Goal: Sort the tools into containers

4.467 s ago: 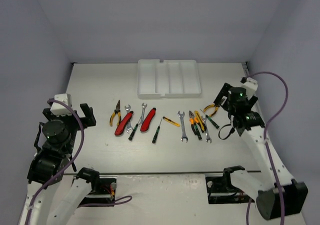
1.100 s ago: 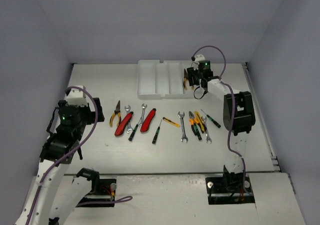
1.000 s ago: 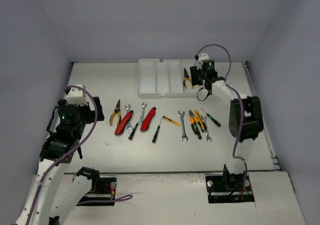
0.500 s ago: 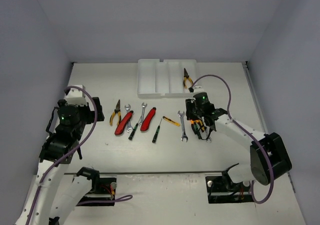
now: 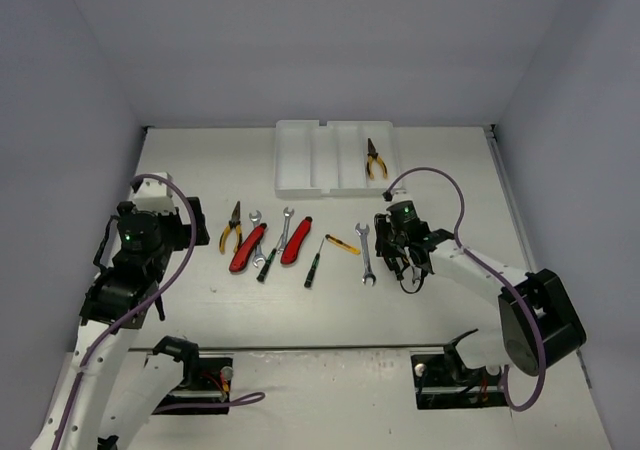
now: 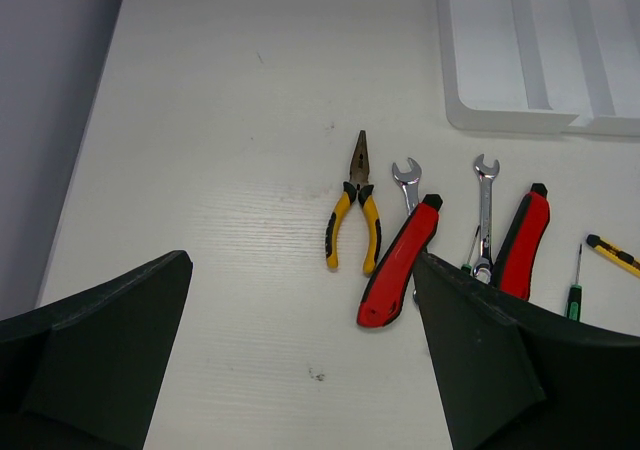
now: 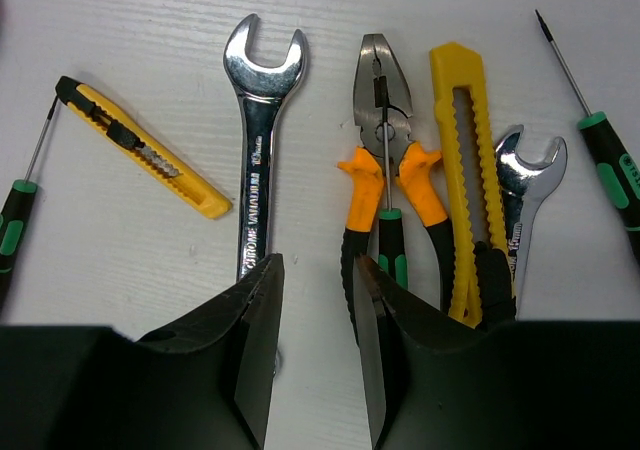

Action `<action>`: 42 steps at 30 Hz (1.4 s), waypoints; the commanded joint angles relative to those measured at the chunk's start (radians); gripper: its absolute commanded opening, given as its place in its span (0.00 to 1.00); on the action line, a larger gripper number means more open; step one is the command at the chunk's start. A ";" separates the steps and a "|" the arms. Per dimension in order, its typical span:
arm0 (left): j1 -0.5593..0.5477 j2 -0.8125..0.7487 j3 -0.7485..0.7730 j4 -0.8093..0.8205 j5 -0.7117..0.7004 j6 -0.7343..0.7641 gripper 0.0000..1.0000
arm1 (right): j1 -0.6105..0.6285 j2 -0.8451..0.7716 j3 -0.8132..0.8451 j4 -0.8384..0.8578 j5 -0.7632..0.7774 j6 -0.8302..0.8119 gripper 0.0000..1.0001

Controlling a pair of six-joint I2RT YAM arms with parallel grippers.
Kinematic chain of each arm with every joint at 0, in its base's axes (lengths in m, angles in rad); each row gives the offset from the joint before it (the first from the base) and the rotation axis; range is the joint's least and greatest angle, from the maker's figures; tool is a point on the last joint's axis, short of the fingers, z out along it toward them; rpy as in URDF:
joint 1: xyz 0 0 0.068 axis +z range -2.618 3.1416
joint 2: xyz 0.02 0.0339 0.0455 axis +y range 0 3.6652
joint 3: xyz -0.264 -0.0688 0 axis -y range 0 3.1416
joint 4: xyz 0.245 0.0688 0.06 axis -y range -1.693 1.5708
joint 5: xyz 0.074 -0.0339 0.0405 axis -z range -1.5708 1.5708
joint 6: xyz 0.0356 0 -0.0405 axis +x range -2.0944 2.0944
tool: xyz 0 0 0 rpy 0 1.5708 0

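Left gripper (image 6: pixel 300 270): released, fingers spread wide, grasping nothing, poised above the tabletop (image 6: pixel 220 120). Directly ahead of it lie the yellow-handled pliers (image 6: pixel 352 215). Ahead and to its right lie a red cutter (image 6: pixel 400 260), a long wrench (image 6: pixel 486 205) and a second red cutter (image 6: pixel 525 240). The tray (image 5: pixel 290 185) lies well ahead and to the right (one pair of tray pliers (image 5: pixel 376 160) rests in its rightmost compartment).

Right gripper (image 7: pixel 315 262): fingers drawn close but apart, with only bare tabletop in the gap, grasping nothing. Well to its left lies a small yellow cutter (image 7: pixel 140 148). Just ahead-left is a silver wrench (image 7: pixel 258 140), its shank passing behind the left finger. Just ahead-right are the orange-handled pliers (image 7: pixel 420 185) with a thin screwdriver (image 7: pixel 388 220) lying on them. Whether the right finger touches their handle cannot be told. Further right are a large yellow cutter (image 7: pixel 465 170), a small wrench (image 7: pixel 525 185) and an outer screwdriver (image 7: pixel 605 160)
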 commanded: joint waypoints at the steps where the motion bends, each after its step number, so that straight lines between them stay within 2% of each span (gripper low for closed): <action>1: 0.007 0.014 0.014 0.058 0.005 0.003 0.91 | 0.005 0.029 0.017 0.019 0.048 0.050 0.31; 18: 0.007 0.015 0.015 0.058 0.018 0.002 0.91 | 0.007 0.141 0.006 0.016 0.094 0.122 0.28; 21: 0.007 0.015 0.015 0.059 0.018 0.002 0.91 | 0.015 0.175 0.021 0.016 0.095 0.118 0.22; 26: 0.007 0.016 0.014 0.058 0.018 0.003 0.91 | 0.033 0.207 0.060 0.017 0.119 0.096 0.03; 28: 0.007 0.018 0.014 0.058 0.020 0.002 0.91 | 0.050 0.205 0.089 0.017 0.126 0.078 0.00; 35: 0.007 0.020 0.014 0.060 0.021 0.003 0.91 | 0.085 0.121 0.149 0.046 0.125 0.028 0.00; 42: 0.007 0.022 0.015 0.060 0.028 0.001 0.91 | 0.085 -0.061 0.129 0.139 0.042 -0.026 0.00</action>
